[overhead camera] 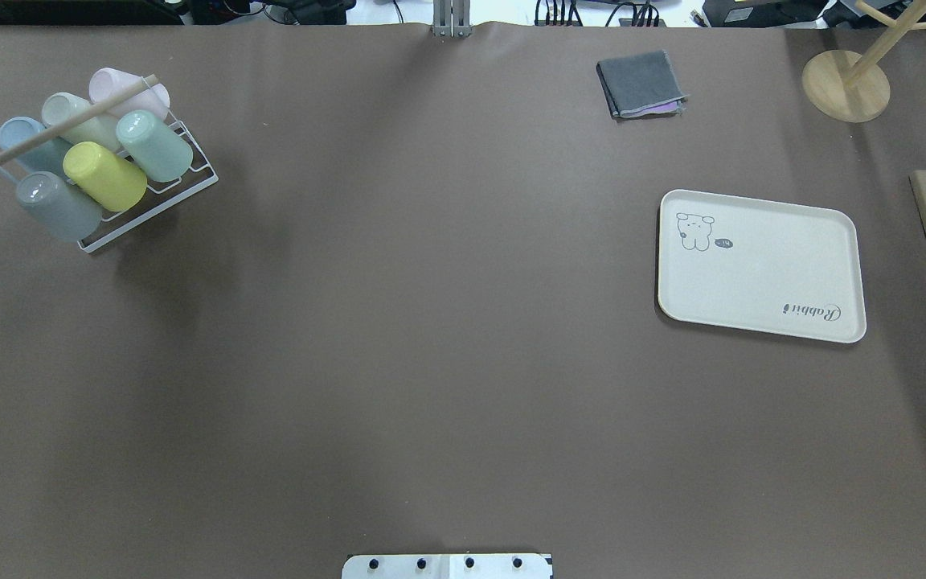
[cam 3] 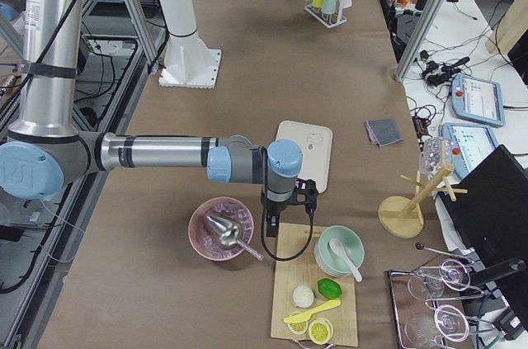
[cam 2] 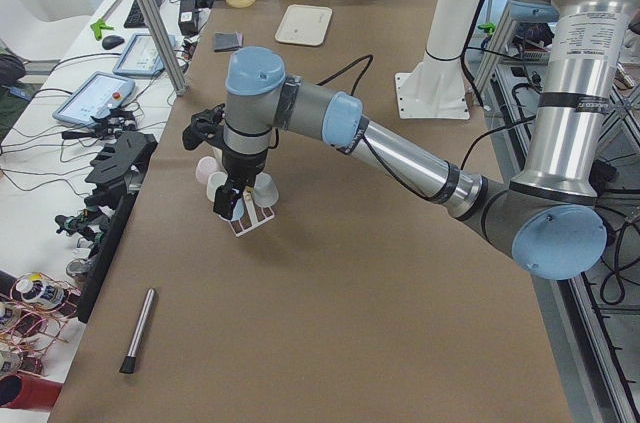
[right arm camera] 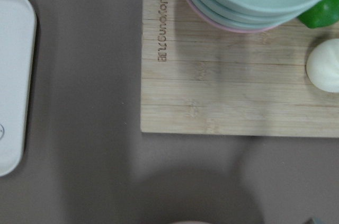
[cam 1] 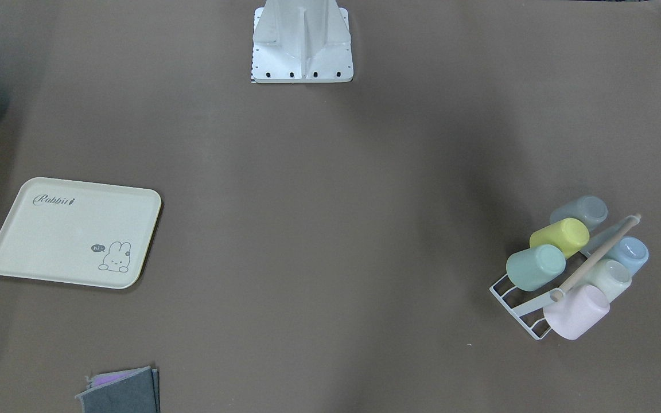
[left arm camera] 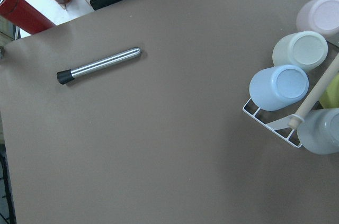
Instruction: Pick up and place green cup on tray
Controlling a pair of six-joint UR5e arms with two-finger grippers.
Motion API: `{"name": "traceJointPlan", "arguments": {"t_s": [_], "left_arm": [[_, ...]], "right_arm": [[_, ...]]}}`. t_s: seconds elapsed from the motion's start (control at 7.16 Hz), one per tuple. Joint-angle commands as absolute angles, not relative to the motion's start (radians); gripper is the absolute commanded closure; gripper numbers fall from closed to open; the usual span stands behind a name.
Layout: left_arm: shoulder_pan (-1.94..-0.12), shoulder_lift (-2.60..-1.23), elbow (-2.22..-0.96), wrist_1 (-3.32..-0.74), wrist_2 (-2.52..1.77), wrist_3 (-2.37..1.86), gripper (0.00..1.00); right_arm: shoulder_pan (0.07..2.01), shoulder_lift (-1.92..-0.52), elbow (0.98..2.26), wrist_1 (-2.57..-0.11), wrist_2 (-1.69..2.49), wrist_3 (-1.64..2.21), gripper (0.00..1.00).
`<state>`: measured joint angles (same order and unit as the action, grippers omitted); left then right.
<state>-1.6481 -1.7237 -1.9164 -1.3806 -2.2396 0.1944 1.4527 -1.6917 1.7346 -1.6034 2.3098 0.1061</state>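
The green cup (cam 1: pixel 535 267) lies tilted in a white wire rack (cam 1: pixel 517 307) with other pastel cups, next to a yellow-green cup (cam 1: pixel 560 236); it also shows in the overhead view (overhead camera: pixel 153 145). The cream tray (cam 1: pixel 75 232) with its rabbit drawing lies far across the table and is bare (overhead camera: pixel 760 265). My left gripper (cam 2: pixel 228 208) hangs above the rack's outer end; I cannot tell if it is open or shut. My right gripper (cam 3: pixel 272 219) hovers by the tray's near edge, beside a wooden board; its state cannot be told. Neither wrist view shows fingers.
A metal rod (left arm camera: pixel 100 65) lies beyond the rack. A folded grey cloth (overhead camera: pixel 640 83) and a wooden stand (overhead camera: pixel 845 84) sit past the tray. The wooden board (right arm camera: pixel 238 86) holds stacked bowls. A pink bowl (cam 3: pixel 221 229) stands beside it.
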Motion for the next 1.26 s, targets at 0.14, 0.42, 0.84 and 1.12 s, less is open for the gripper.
{"name": "traceJointPlan", "arguments": {"t_s": [0.14, 0.42, 0.84, 1.12], "left_arm": [[-1.506, -1.798, -2.009, -1.404, -2.027, 0.241, 0.01], [-1.369, -1.874, -2.017, -1.39, -1.834, 0.244, 0.02], [-1.18, -1.953, -2.028, -1.399, -1.461, 0.429, 0.01], [-0.987, -1.994, -2.033, -1.353, -1.194, 0.614, 0.02]], "right_arm": [[1.27, -1.466, 1.626, -1.603, 2.304, 0.402, 0.0], [1.168, -1.378, 1.542, -1.515, 2.301, 0.544, 0.0], [1.129, -1.394, 1.358, -1.176, 2.306, 0.722, 0.0], [1.114, -1.393, 1.35, -1.172, 2.307, 0.742, 0.11]]}}
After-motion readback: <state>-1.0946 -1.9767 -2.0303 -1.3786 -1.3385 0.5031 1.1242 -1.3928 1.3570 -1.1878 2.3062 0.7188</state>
